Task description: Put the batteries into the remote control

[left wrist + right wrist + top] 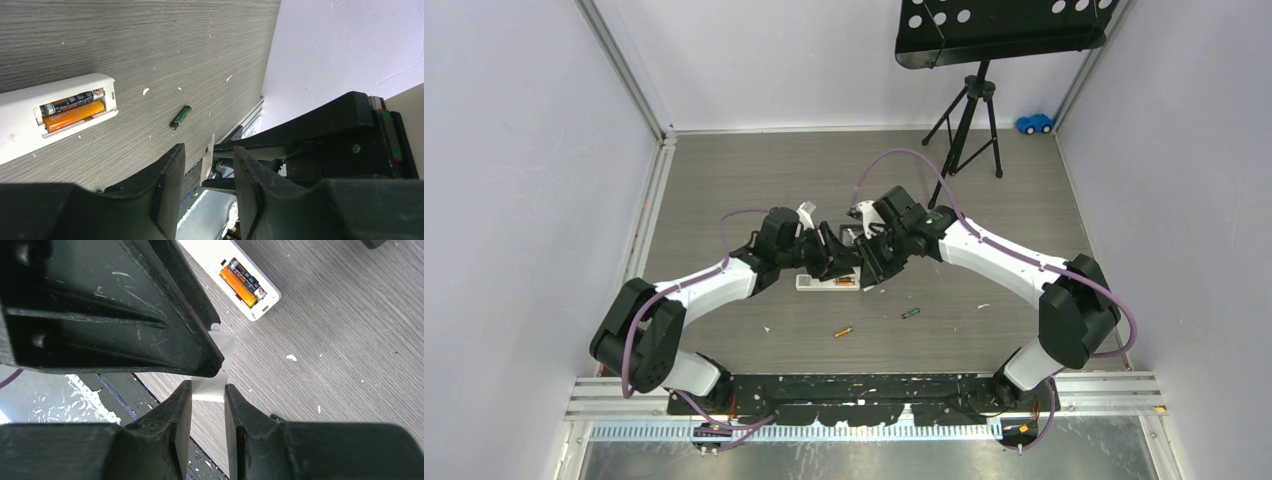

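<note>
Right gripper (207,386) first: its jaws are pinched onto the edges of a thin white cover plate (212,392), held up off the table (724,170). By its shape I take it for the battery lid. The left gripper (208,150) is right up against it, jaws partly open and straddling that same plate edge-on, with a gap showing on either side, so nothing is gripped there. It reads as a hand-over or a shared hold, though I cannot say which.

Now the relation that counts. The remote (17,120) lies flat on the table, back up, just beneath where the two grippers meet. Its long axis runs left-to-right across the robot, with the open bay at its right-hand end. Both arms are about equally near, but the right one has the lid. In the bay, two cells lie side by side along the remote's length — a dark battery (72,100) and an orange battery (75,114). My call: the lid must go down and flat over that end.

Two are loose on the table — a green-and-black battery (180,117) and a spare orange battery (843,331), both nearer the arm bases.

As for writing, there is small pale print on the dark battery, too fine to read, and no brand is legible anywhere.
</note>
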`<state>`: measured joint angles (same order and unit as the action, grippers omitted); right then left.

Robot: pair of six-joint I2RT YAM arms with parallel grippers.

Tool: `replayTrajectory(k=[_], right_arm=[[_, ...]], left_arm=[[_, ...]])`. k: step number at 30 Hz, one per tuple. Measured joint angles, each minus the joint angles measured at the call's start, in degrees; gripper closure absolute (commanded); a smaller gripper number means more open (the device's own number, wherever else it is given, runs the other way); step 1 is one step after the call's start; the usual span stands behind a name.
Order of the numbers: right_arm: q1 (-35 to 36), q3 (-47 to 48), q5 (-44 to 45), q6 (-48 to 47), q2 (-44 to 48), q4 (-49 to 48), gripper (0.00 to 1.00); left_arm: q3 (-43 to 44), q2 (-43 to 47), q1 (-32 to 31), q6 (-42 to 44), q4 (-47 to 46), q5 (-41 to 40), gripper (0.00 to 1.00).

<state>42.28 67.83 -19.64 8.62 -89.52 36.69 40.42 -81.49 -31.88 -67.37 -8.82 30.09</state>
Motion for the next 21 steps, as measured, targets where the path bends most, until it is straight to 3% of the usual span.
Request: replayTrajectory(k=[7, 11, 17, 21], right_arm=[[0.0, 0.11, -0.02, 0.57, 0.0, -1.2, 0.76], [0.0, 0.11, -0.07, 0.57, 0.0, -1.86, 0.75], [0.0, 0.11, 0.31, 0.76, 0.04, -2.27, 0.41], [-0.35, -2.38, 2.82, 2.23, 2.43, -4.68, 0.32]], left_arm=[[0.0, 0.0, 0.0, 0.2, 0.09, 0.76, 0.69], [0.0, 0.0, 0.0, 0.07, 0.13, 1.53, 0.97], [0.0, 0.02, 0.0, 0.81, 0.74, 1.88, 1.0], [0.04, 1.42, 0.11, 2.27, 1.44, 1.03, 1.0]])
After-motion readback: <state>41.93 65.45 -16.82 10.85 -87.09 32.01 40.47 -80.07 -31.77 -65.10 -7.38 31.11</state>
